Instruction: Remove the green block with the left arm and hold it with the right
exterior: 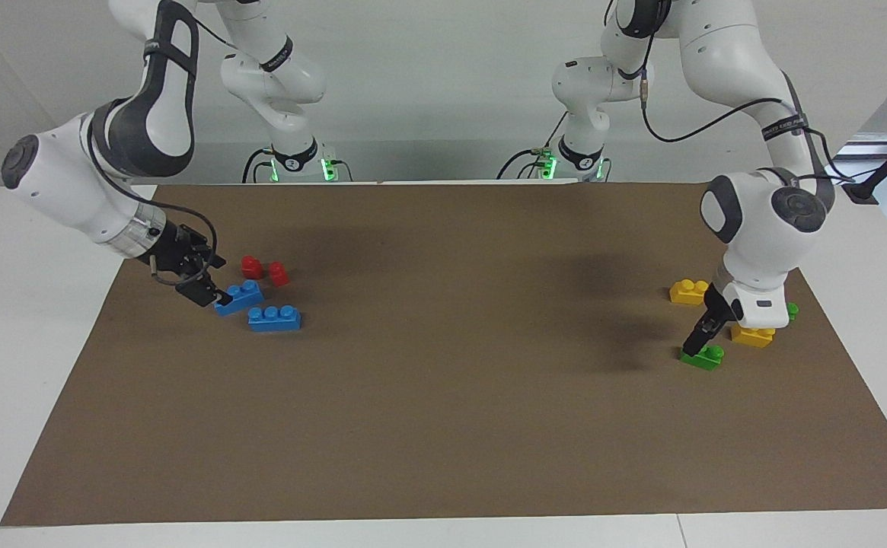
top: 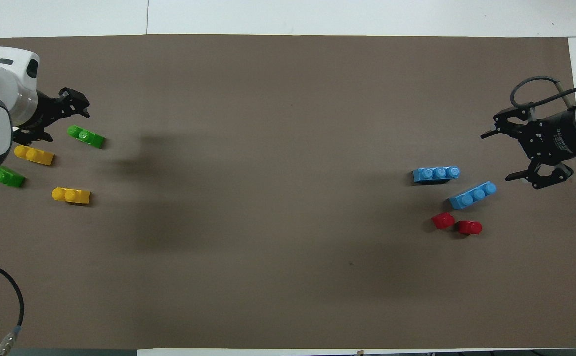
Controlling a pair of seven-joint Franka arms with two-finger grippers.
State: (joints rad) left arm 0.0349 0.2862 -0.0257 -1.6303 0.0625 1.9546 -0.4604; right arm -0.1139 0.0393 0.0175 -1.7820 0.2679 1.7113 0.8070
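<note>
A green block [exterior: 703,356] [top: 86,136] lies on the brown mat at the left arm's end of the table. My left gripper [exterior: 698,340] [top: 64,123] is open, well above the table near the end of this block, and holds nothing. A second green block [exterior: 792,310] [top: 5,176] lies nearer to the robots, partly hidden by the left arm. My right gripper [exterior: 213,293] [top: 496,156] is open and empty, high above the table near the end of a blue brick [exterior: 239,297] [top: 473,195] at the right arm's end.
Two yellow bricks [exterior: 688,291] [exterior: 752,335] lie close to the green blocks. A second blue brick [exterior: 275,318] and two small red pieces [exterior: 252,266] [exterior: 279,273] lie by the right gripper. The brown mat [exterior: 443,396] covers the table.
</note>
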